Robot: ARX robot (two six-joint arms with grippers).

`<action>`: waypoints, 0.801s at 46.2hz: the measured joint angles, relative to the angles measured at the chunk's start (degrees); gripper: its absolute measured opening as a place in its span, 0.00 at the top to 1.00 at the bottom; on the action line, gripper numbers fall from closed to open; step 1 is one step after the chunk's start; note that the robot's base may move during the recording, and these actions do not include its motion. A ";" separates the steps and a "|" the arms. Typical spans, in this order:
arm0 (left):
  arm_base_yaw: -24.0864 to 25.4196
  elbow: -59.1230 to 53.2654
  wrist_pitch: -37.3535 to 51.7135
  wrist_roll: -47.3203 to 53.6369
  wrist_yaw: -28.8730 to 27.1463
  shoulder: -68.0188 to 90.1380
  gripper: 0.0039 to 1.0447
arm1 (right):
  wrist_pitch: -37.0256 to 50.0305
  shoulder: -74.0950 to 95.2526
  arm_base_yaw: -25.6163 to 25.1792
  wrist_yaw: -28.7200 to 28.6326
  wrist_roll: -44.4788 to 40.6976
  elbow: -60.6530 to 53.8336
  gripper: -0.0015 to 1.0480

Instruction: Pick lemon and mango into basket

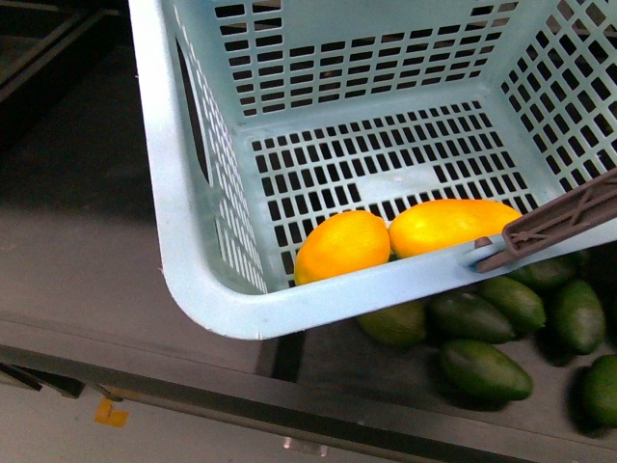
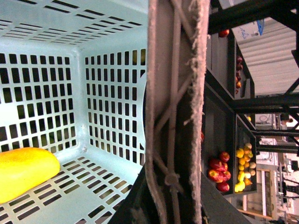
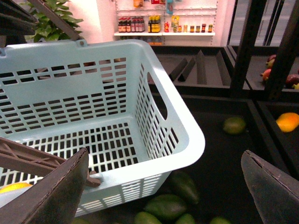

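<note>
The light blue basket (image 1: 183,251) fills the front view, tilted over the shelf. Inside it, against the near wall, lie the plump lemon (image 1: 342,246) and, touching it on the right, the longer mango (image 1: 453,224). The brown basket handle (image 1: 564,220) crosses the right rim. In the left wrist view my left gripper (image 2: 175,205) is shut on that handle (image 2: 175,93), and one yellow-orange fruit (image 2: 23,170) lies on the basket floor; which one I cannot tell. My right gripper (image 3: 166,196) hangs open and empty beside the basket's corner (image 3: 187,140).
Several dark green avocados (image 1: 482,371) lie on the black shelf under and right of the basket, also below my right gripper (image 3: 163,205). The shelf's front edge (image 1: 289,395) runs near. Black posts (image 3: 247,46) and a bin with an orange fruit (image 3: 287,121) stand beyond.
</note>
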 joint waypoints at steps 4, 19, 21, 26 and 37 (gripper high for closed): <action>0.07 0.00 0.00 0.11 -0.33 0.00 0.94 | 0.00 -0.02 0.02 0.00 0.02 0.00 0.08; 0.90 0.00 0.00 -0.22 -0.35 0.00 0.94 | 0.00 0.04 -0.11 -0.44 0.00 0.00 0.08; 1.03 0.00 0.00 0.04 -1.40 -0.02 0.94 | 0.00 0.04 -0.11 -0.37 0.00 -0.02 0.08; 1.03 0.00 0.00 1.75 -1.75 0.00 0.94 | 0.00 0.04 -0.11 -0.37 0.00 0.00 0.08; -0.24 0.31 -0.90 -1.03 -4.63 0.04 0.94 | 0.00 0.04 -0.11 -0.33 0.00 -0.02 0.08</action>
